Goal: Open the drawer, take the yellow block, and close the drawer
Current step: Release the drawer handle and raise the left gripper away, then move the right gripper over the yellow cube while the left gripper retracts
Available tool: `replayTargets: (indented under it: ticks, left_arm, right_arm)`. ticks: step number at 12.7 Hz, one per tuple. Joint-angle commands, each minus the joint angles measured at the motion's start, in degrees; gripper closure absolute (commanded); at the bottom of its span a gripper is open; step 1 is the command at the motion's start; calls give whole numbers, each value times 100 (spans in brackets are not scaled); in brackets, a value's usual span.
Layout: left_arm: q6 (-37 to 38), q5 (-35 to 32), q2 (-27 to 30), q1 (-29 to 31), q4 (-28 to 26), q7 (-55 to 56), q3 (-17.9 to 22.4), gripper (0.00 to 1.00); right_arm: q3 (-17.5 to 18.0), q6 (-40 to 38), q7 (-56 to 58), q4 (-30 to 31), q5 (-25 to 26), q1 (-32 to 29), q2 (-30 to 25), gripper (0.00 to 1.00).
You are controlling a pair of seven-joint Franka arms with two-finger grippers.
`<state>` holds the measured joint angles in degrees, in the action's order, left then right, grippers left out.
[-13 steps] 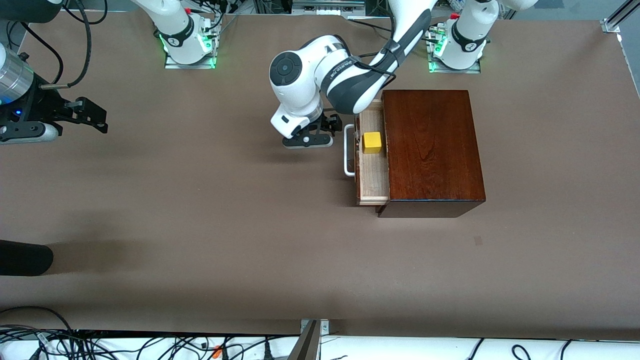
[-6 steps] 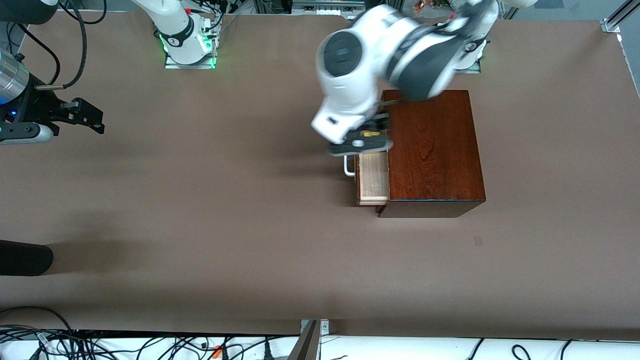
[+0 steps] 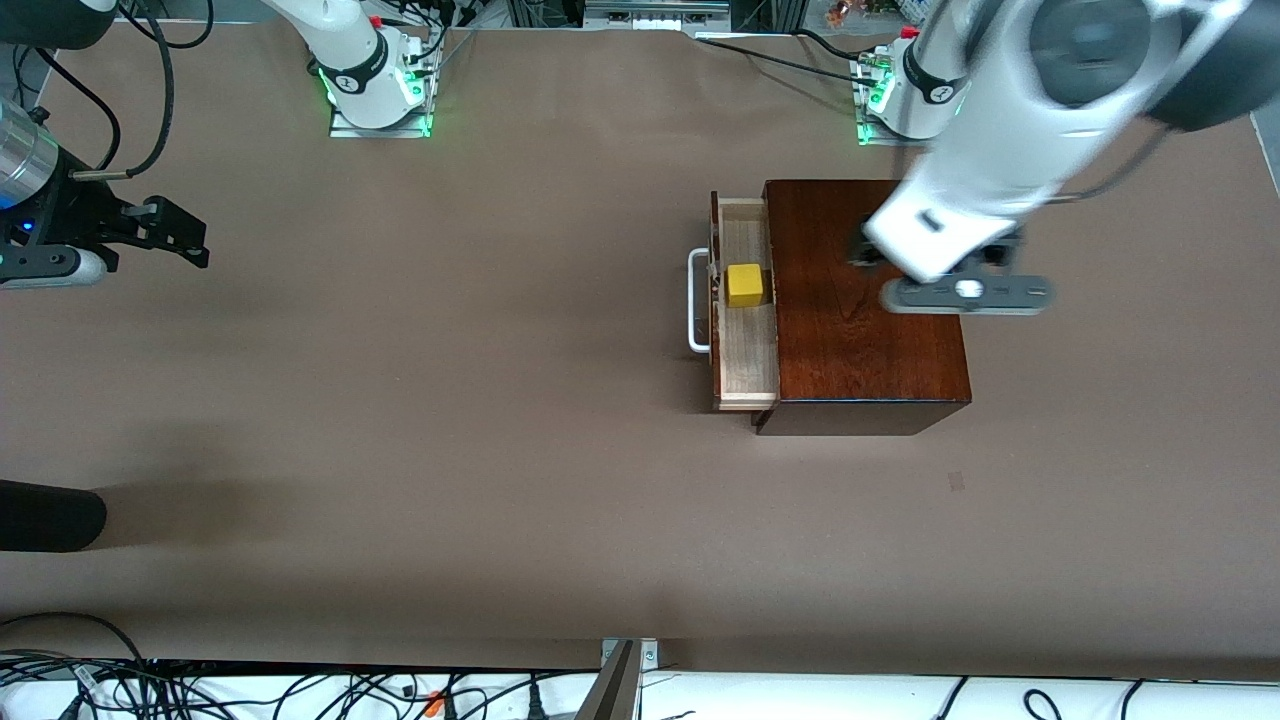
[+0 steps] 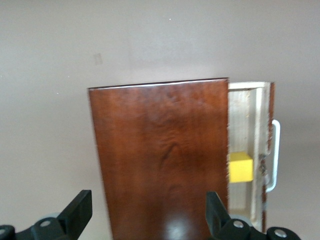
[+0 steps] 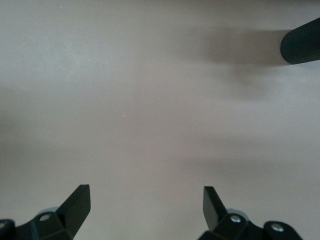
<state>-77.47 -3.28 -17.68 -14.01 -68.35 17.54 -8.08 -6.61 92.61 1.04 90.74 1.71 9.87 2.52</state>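
The drawer [image 3: 745, 340] of the dark reddish-brown wooden box [image 3: 850, 340] stands pulled out toward the right arm's end of the table, its white handle [image 3: 697, 300] in front. The yellow block [image 3: 745, 285] sits loose on the drawer's pale floor. My left gripper [image 3: 965, 292] hangs open and empty over the box's top, clear of the drawer. The left wrist view shows its gripper [image 4: 148, 212] open above the box top [image 4: 160, 150], with the yellow block [image 4: 240, 167] and drawer [image 4: 247, 115] off to one side. My right gripper [image 3: 195, 240] waits open over bare table at the right arm's end.
A black rounded object [image 3: 50, 515] pokes in over the table at the right arm's end, also in the right wrist view as a black rounded object [image 5: 302, 47]. Cables and a metal bracket [image 3: 620, 680] line the table edge nearest the front camera. Both arm bases stand farthest from that camera.
My left arm swung up from beside the drawer's handle, passed over the drawer, and now hangs over the box top. Drawer and yellow block have not moved. The right arm barely shifted.
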Motion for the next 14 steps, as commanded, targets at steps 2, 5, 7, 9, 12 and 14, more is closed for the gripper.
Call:
replayTargets:
  ticks: [2,5,7,9,12,14]
  left_arm:
    - [-355,663,1141,1206,-1467,-1268,-88,0]
    - [-1441,338,1897,1498,-2592,-1848,-27,0]
    - [-1613,232,2092,1489,-2972,-1896,183,0]
    - [-2023,398,2320,1428,-3271,-1929,622,0]
    - [-1991,197,2296,1428,-3282,-2123,589,0]
    - [-1912,188,2111,1428,-3054,-2115,571,0]
  right_arm:
    - [-7,-15,-16,-65,-109,24,12,0]
    - [194,38,-7,-92,-459,85,3,0]
    - [466,38,-7,-301,-566,103,12,0]
    - [730,29,-42,-399,-540,164,3,0]
    - [1528,29,-16,-514,-496,173,12,0]
    - [1890,-6,-7,-514,-470,383,196,0]
